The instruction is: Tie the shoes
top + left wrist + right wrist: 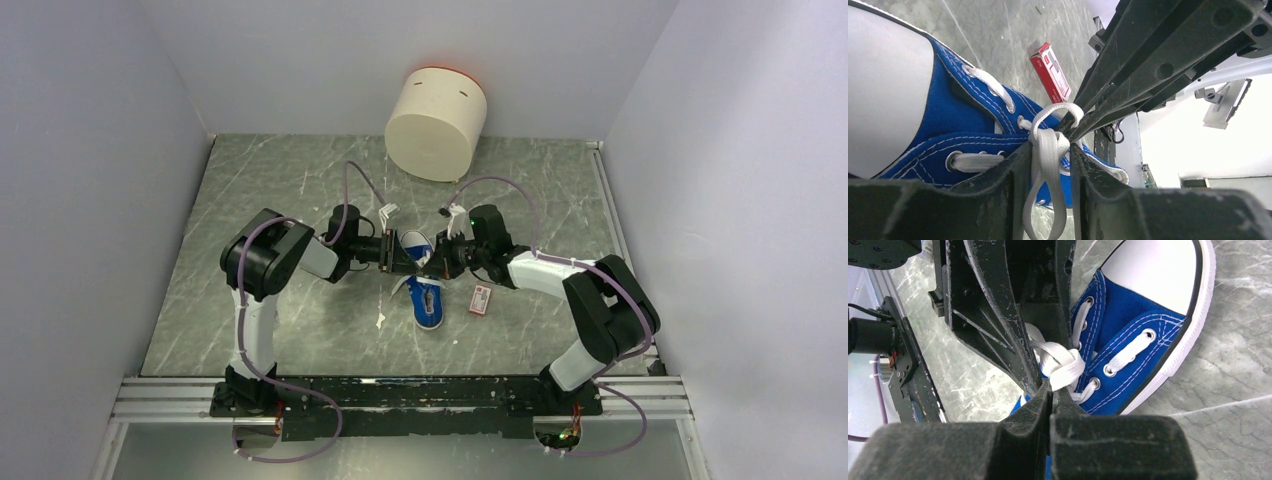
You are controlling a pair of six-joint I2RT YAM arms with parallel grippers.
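A small blue canvas sneaker (427, 302) with a white toe cap lies mid-table, toe toward the back. It also shows in the left wrist view (963, 125) and the right wrist view (1143, 330). Both grippers meet over its laces. My left gripper (398, 255) (1050, 150) comes from the left, its fingers close together on a white lace loop (1045, 172) that fills the gap. My right gripper (437, 260) (1052, 387) comes from the right and is shut, pinching the knotted white lace (1060, 365) at its tips.
A red-and-white flat packet (481, 299) (1050, 70) lies just right of the shoe. A large cream cylinder (436, 122) stands at the back wall. White walls close the marble table (300, 200) on three sides.
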